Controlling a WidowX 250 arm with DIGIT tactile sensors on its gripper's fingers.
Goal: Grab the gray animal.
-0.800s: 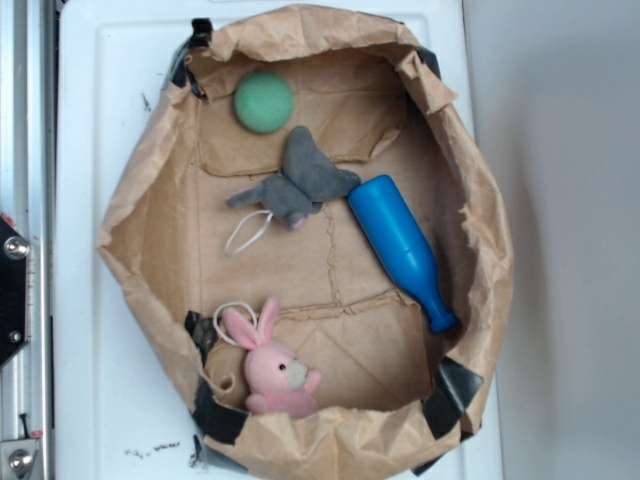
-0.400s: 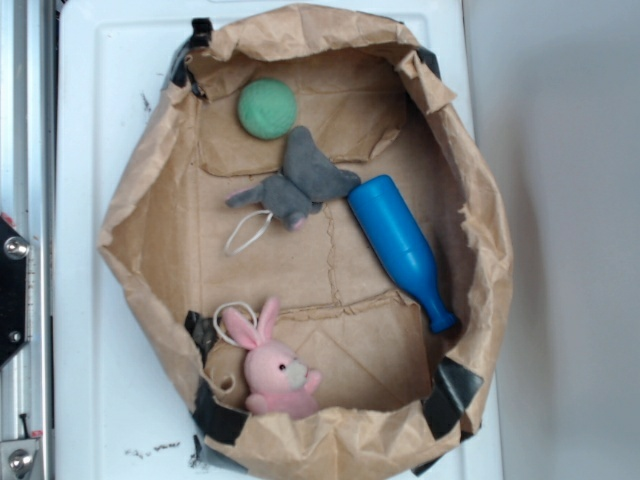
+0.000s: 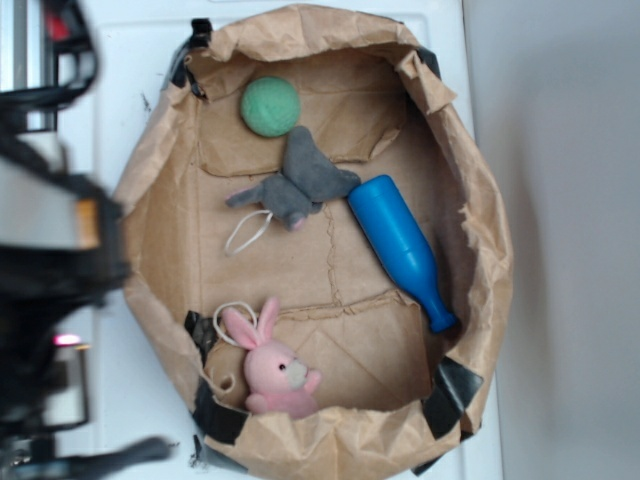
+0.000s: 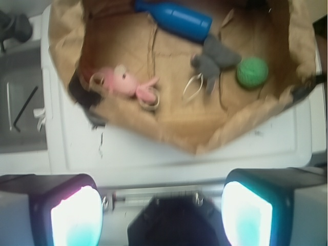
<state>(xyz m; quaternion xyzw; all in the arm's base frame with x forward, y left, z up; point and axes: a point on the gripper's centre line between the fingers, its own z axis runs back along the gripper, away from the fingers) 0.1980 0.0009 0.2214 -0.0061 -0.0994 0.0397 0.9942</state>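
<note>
Arm [image 3: 50, 240] newly entered, pincer [image 4: 161, 210] spread

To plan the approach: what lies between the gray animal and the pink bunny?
In the exterior view, only bare brown paper and the gray animal's white string loop lie between it and the pink bunny.

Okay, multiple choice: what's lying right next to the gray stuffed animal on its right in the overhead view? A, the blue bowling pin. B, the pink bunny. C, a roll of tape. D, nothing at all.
A: in the exterior view the blue bowling pin lies just right of the gray animal, while the pink bunny sits apart near the bag's lower edge.
</note>
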